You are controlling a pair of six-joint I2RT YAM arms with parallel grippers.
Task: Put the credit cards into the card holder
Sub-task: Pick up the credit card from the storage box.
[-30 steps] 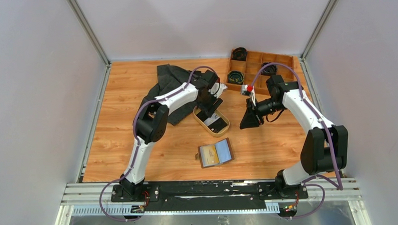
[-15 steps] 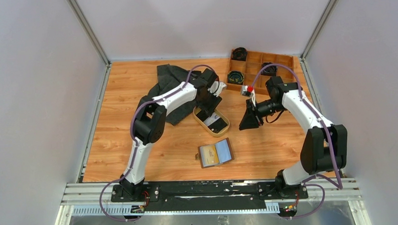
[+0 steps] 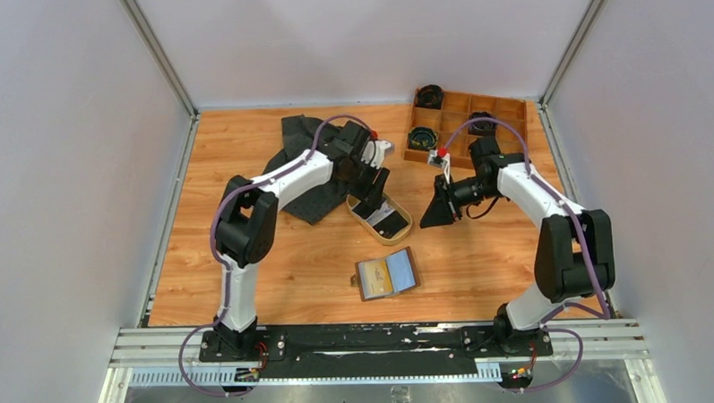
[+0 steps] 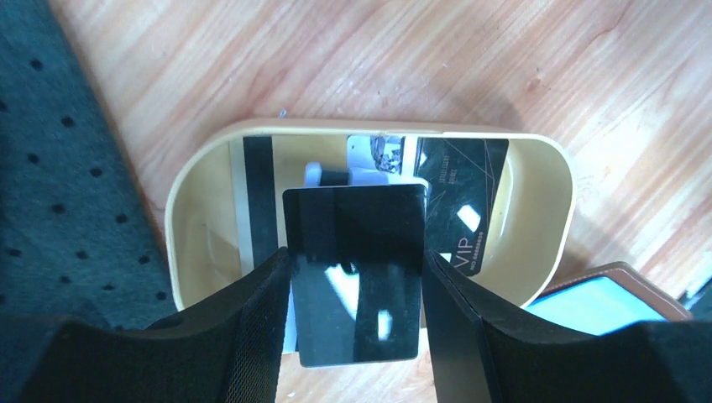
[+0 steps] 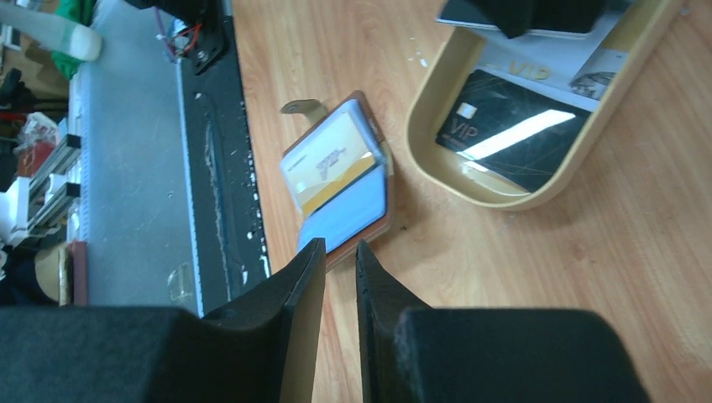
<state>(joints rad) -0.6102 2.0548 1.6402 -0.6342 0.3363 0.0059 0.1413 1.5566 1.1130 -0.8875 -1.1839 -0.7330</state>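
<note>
My left gripper [image 3: 369, 194] is shut on a black credit card [image 4: 354, 277], gripping its two long edges and holding it over the oval tan tray [image 4: 554, 210]. More credit cards lie in that tray: a black VIP card [image 4: 462, 201], a striped card [image 4: 259, 201] and a white one [image 5: 546, 71]. The brown card holder [image 3: 387, 274] lies open on the table nearer the arm bases, with a tan and a blue card face showing [image 5: 340, 180]. My right gripper [image 3: 432, 217] hovers right of the tray, its jaws almost closed with a narrow gap, and it is empty [image 5: 340, 252].
A dark cloth [image 3: 302, 150] lies behind and left of the tray. A wooden compartment box [image 3: 462, 117] holding black coiled items stands at the back right. The metal base rail [image 3: 367, 340] runs along the near edge. Grey walls enclose the table.
My left arm has risen a little with the black card now gripped over the tray. My right gripper has shifted slightly left toward the tray.
</note>
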